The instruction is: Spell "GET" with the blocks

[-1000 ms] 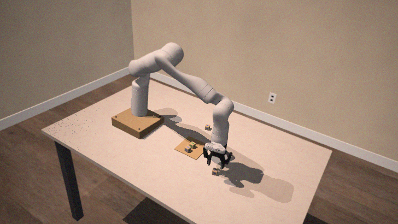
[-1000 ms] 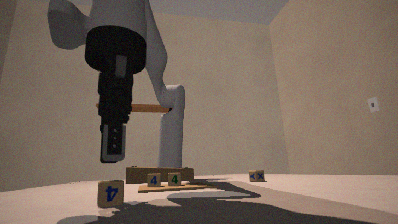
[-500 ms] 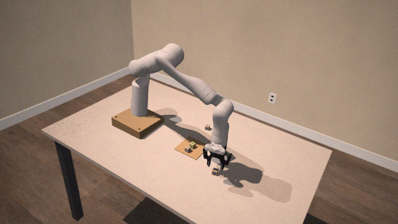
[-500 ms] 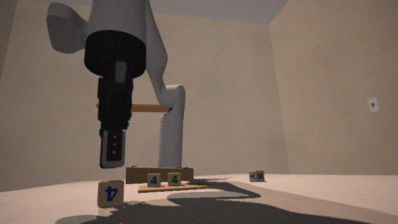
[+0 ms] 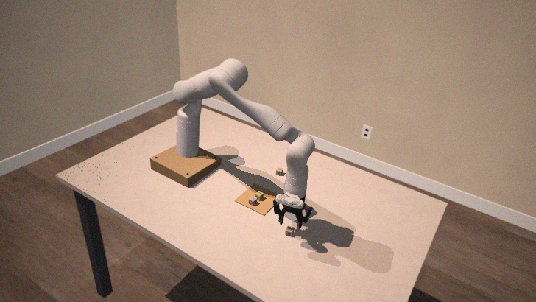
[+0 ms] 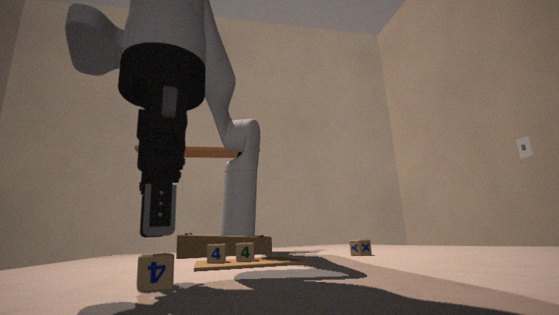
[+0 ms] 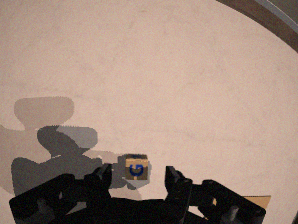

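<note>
A tan mat (image 5: 258,201) lies on the table with two letter blocks on it (image 5: 259,194) (image 5: 252,200); in the exterior view they show as two blocks (image 6: 216,253) (image 6: 244,251) with a blue and a green 4 on their sides. A third block (image 5: 289,230) lies on the table off the mat, nearer the camera (image 6: 155,271), with a blue mark on top in the wrist view (image 7: 136,168). My gripper (image 5: 291,222) hangs open just above this block, not touching it, fingers either side (image 7: 136,185). A fourth block (image 5: 280,171) (image 6: 360,247) lies off the mat, far side.
The arm's wooden base (image 5: 185,165) stands behind the mat. The arm's shadow falls across the table to the right of the gripper. The table's front edge is some way from the near block.
</note>
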### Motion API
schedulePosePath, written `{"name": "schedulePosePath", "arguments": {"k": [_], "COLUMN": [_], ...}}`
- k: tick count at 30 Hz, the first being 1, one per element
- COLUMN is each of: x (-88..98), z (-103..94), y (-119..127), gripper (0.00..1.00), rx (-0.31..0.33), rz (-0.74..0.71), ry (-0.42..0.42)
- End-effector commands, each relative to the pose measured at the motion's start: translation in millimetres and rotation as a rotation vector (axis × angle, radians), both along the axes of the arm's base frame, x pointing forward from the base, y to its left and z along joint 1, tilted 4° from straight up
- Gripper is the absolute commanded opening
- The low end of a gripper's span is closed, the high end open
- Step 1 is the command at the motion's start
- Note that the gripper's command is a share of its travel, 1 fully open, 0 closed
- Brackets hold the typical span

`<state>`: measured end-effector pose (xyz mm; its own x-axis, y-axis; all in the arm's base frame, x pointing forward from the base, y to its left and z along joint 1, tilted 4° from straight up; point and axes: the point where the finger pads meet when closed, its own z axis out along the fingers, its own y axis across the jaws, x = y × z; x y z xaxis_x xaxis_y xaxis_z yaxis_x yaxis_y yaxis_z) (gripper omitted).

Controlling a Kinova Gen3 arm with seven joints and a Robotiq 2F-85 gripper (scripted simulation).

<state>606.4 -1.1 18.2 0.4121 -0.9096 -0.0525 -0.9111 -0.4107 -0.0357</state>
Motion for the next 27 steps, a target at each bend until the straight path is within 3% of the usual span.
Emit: {"name": "schedulePosePath", "arguments": {"k": [1, 27], "x": [0.0, 2.5], "z": [-2.1, -1.1], "y": [0.0, 0.3], "gripper": [0.62, 0.62], "rx": [-0.003, -0.003], "rz": [-0.001, -0.003], "ry": [-0.001, -0.005]}}
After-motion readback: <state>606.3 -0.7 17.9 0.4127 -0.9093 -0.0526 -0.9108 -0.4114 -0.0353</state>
